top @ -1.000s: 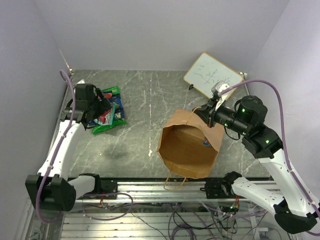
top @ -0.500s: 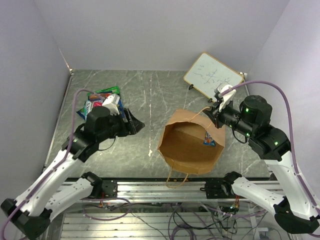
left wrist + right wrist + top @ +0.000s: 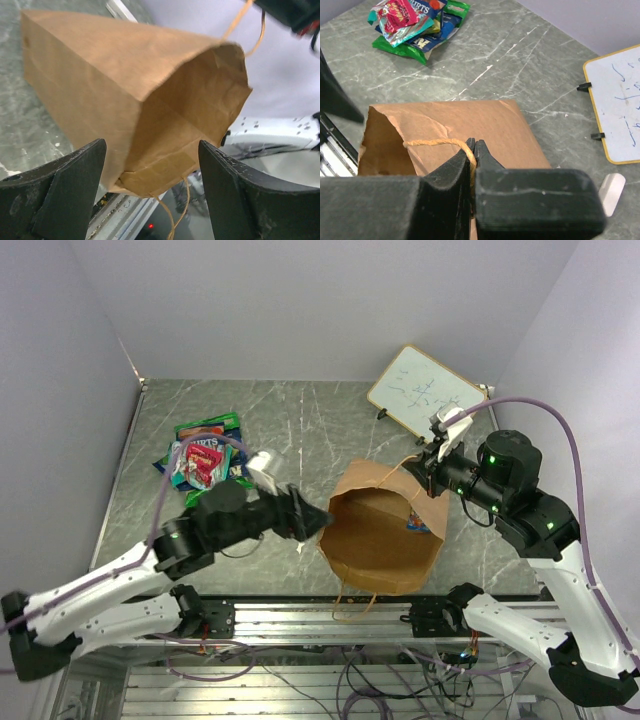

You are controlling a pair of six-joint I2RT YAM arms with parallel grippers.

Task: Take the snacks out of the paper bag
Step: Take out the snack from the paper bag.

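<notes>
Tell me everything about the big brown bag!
The paper bag is brown, creased kraft paper. It rests tilted on the grey table, its rectangular mouth gaping toward the arms. The right end effector pinches its thin twisted handle. One snack packet shows inside. The left end effector hovers open by its mouth.

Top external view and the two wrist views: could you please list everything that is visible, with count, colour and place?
Kraft paper bag: one, brown, table centre-right, mouth open.
Glossy snack packets: several piled, green, blue, red-pink, far left of table.
Snack packet: one, blue-red, inside the bag, by its right wall.
Framed writing board: one, white, far right corner.
Marbled table: one, grey.
Left claw: black, open, beside the bag's left rim.
Right claw: black, shut on the bag's twisted handle.
</notes>
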